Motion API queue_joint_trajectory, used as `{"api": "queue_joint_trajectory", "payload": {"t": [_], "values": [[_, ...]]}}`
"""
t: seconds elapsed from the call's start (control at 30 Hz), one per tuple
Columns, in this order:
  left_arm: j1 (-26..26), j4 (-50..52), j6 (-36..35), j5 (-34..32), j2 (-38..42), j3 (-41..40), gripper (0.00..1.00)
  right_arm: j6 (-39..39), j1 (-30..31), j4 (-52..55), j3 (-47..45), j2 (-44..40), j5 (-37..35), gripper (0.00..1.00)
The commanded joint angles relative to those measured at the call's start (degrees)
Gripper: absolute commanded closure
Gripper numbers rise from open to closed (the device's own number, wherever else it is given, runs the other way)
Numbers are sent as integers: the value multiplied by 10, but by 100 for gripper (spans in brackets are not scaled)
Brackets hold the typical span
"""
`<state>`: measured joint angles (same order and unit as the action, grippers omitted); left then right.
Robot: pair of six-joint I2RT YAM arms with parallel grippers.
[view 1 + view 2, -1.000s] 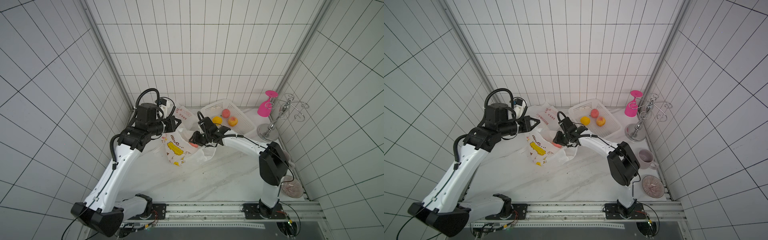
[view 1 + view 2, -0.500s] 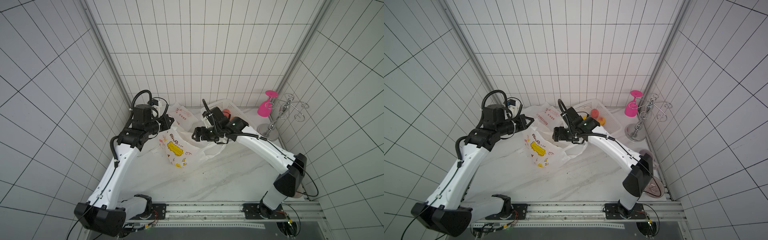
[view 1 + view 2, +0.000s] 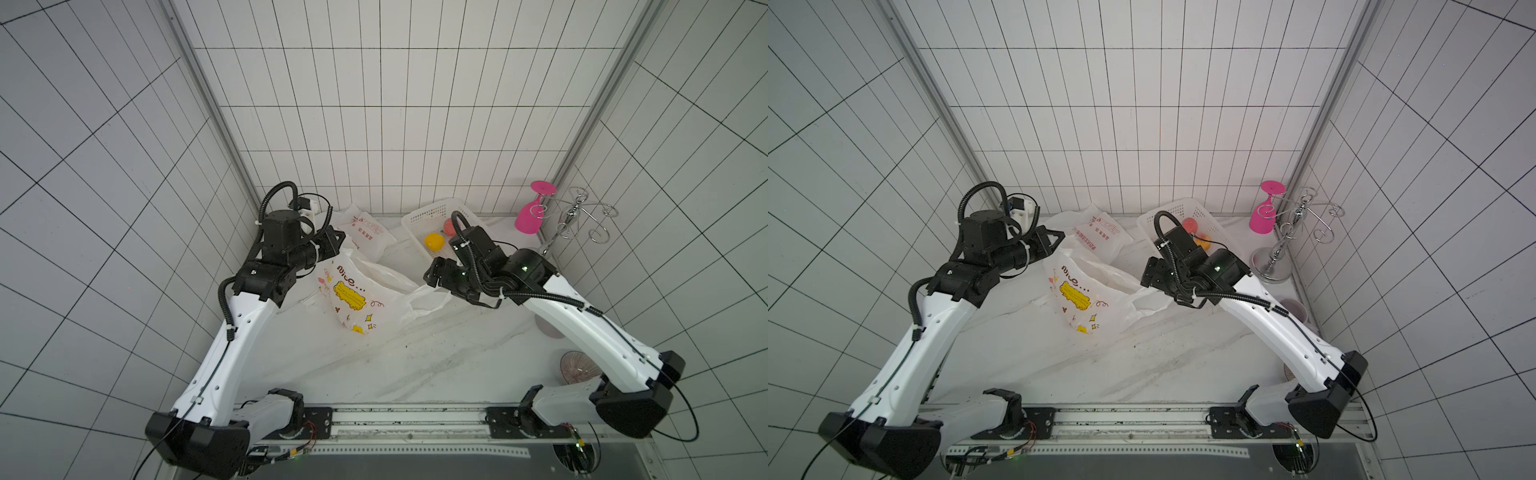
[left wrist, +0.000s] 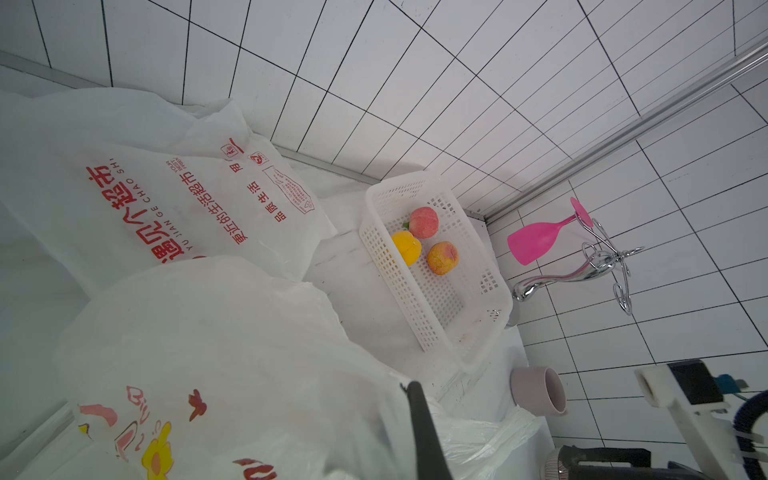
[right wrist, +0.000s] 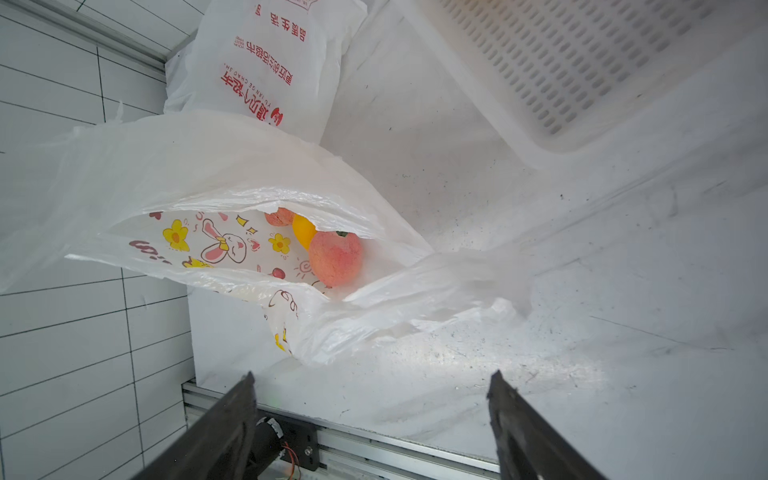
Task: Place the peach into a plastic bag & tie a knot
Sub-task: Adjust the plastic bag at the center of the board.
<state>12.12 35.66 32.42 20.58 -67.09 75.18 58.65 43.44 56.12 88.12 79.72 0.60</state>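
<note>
Now, the step in hand: with fruit inside, I judge the knot comes next, starting with gathering the handles.
Holding side: left hand [image 3: 338,244] has its jaws together, pinching the upper rim of the thin white plastic bag printed with rabbits and yellow flowers [image 3: 357,291], so the mouth stands lifted.
Free side: right hand [image 5: 372,380] has its jaws wide apart and empty, just outside the mouth.
Task's thing: round pink-red fuzzy peach [image 5: 336,257] lies just inside the mouth, touching a smooth yellow fruit [image 5: 303,230].
Doing it well: pinch the loose lower handle near its root and pull towards the held rim without tipping the bag, or the fruit could roll out.
Materials: crinkly, slippery, translucent film that sags on the white marbled tabletop [image 3: 374,365]; the rigid white perforated plastic basket [image 4: 436,299] stands near.
</note>
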Motion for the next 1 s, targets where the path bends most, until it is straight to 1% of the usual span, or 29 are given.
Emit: {"api": "queue_joint_trajectory", "payload": {"t": [0.0, 0.13, 0.23, 0.33, 0.43, 0.47, 0.53, 0.57, 0.6, 0.63, 0.7, 0.73, 0.8, 0.87, 0.97], "values": [[5, -16, 8, -4, 10, -7, 100, 120, -21, -87, -55, 13, 52, 16], [6, -18, 10, -5, 18, -16, 100, 182, -39, -157, -90, 38, 71, 21], [8, -18, 9, -5, 21, -18, 100, 206, -43, -174, -105, 55, 43, 26], [7, -17, 8, -7, 23, -18, 100, 211, -45, -188, -117, 66, 18, 37], [7, -15, 8, -8, 24, -16, 100, 210, -47, -195, -130, 63, -4, 54], [7, -14, 7, -9, 24, -15, 100, 198, -47, -201, -134, 58, -13, 62], [3, -11, 5, -16, 26, -10, 100, 162, -50, -192, -123, 48, -38, 73], [1, -10, 3, -20, 27, -7, 100, 132, -53, -196, -118, 39, -42, 81], [-1, -6, 1, -22, 28, -1, 100, 83, -55, -196, -101, 34, -45, 86], [-3, 1, -1, -24, 28, 7, 100, 41, -56, -168, -71, 32, -59, 91], [-3, 11, 0, -22, 28, 21, 100, -46, -59, -137, -14, 29, -65, 95], [-4, 18, 2, -19, 28, 32, 100, -82, -60, -102, 19, 27, -72, 96], [-3, 28, 8, -12, 30, 52, 100, -138, -63, -85, 49, 9, -72, 98], [-4, 43, 15, -5, 34, 73, 100, -181, -71, -72, 78, -9, -48, 100], [-2, 54, 38, 14, 47, 90, 100, -231, -90, -21, 154, -14, -5, 100]]}}
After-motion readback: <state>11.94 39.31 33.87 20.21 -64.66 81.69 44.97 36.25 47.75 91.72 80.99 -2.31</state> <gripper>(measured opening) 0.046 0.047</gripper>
